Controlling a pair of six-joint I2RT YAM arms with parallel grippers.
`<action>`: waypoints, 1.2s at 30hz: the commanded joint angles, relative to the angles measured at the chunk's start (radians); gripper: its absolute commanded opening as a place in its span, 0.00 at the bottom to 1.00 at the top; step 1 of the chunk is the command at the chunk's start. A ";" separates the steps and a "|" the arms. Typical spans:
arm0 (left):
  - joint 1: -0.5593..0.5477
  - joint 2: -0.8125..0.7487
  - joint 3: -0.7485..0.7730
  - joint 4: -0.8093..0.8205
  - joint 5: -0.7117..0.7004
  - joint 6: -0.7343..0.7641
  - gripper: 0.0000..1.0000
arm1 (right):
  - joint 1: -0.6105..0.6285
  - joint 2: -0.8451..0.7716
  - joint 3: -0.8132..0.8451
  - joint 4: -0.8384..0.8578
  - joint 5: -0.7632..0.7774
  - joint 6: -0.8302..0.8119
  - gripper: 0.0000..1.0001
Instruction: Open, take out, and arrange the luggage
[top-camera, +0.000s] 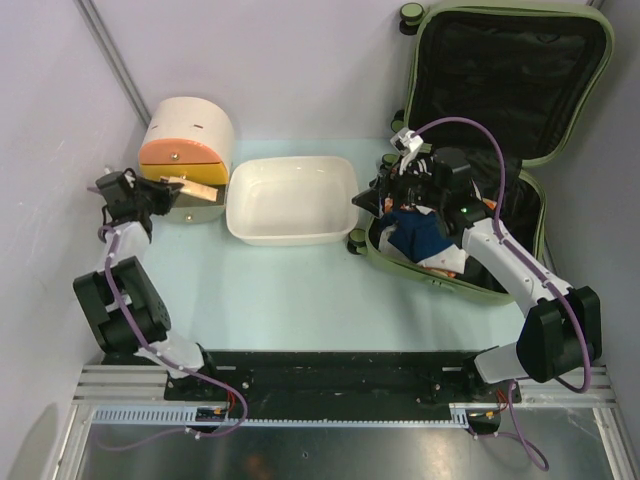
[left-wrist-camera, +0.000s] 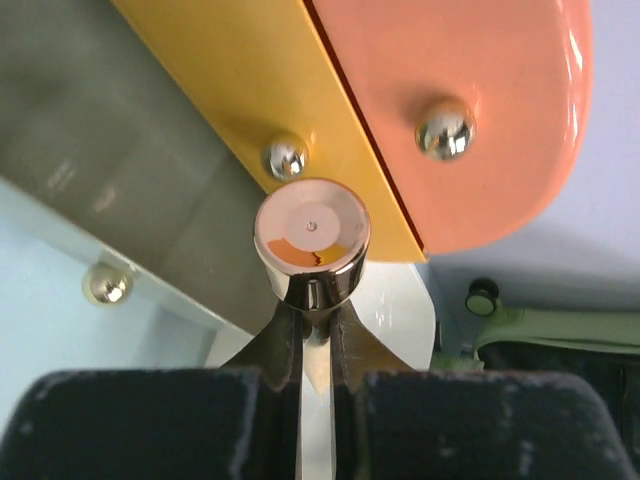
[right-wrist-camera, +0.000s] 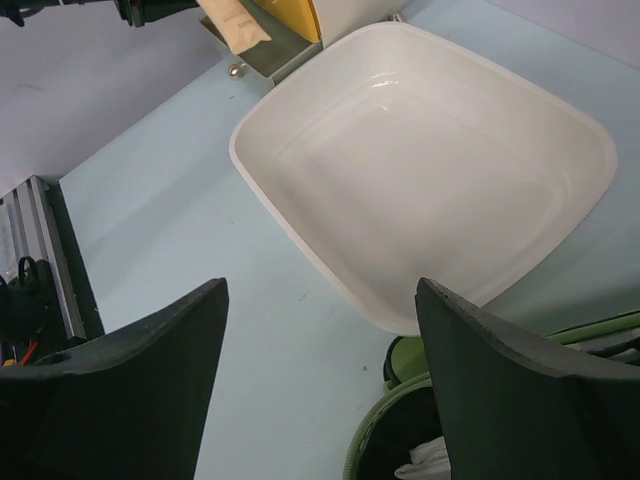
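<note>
While the left gripper (left-wrist-camera: 313, 325) is clenched on a beige tube with a shiny round cap (left-wrist-camera: 311, 235), pinching it just under the cap, the drawer box (top-camera: 190, 125) it works at stands at the far left of the table (top-camera: 270, 290), cream on top with orange and yellow fronts. Just right of the box sits a white tub (top-camera: 290, 240), touching nothing that can be seen. Right of the tub lies the green suitcase (top-camera: 510, 70), open, at the far right of the table. Its long axis runs across the table from left to right, a little skewed. Its wheels (top-camera: 357, 240) are at the left end and point toward the tub, the nearest one just beside the tub's corner. The base lies flat and the lid stands up behind it at the back, black lining facing the arms. A dark blue cloth (top-camera: 412, 232) and some white and orange things lie in the base. The right gripper (right-wrist-camera: 320, 300) hangs over the suitcase's left edge, fingers spread wide with nothing between them
</note>
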 joint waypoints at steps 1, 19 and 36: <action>0.026 0.064 0.107 0.004 -0.034 0.021 0.00 | -0.010 -0.015 0.034 0.010 -0.005 -0.022 0.80; 0.060 0.075 0.061 0.008 0.033 0.038 0.79 | -0.019 0.010 0.042 0.040 -0.019 -0.010 0.80; 0.110 0.107 -0.003 -0.022 0.019 0.133 0.00 | -0.022 0.008 0.042 0.008 -0.014 -0.031 0.80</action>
